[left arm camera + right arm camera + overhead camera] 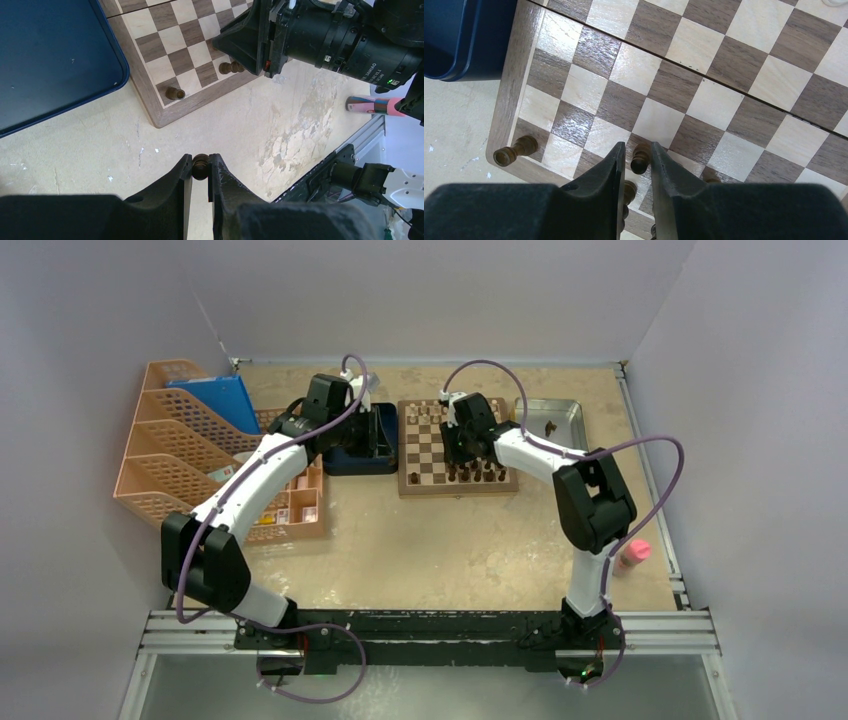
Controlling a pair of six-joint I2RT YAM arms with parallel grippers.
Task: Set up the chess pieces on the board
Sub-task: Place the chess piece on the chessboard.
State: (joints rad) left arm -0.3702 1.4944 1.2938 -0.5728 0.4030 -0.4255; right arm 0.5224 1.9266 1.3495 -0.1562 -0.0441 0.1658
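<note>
Barely legible white lettering [372, 71] on right wrist housing [330, 40] above the board [150, 107]

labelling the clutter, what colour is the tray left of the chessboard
The tray is dark blue, clearest in the left wrist view.

Lighting: bright, even and diffuse, from above. Shadows on the table [450, 540] are soft. The board [704, 100] shows faint glare on dark squares at left. In wrist views, near fingers [165, 200] are blurred; surfaces beyond are sharp.
</note>
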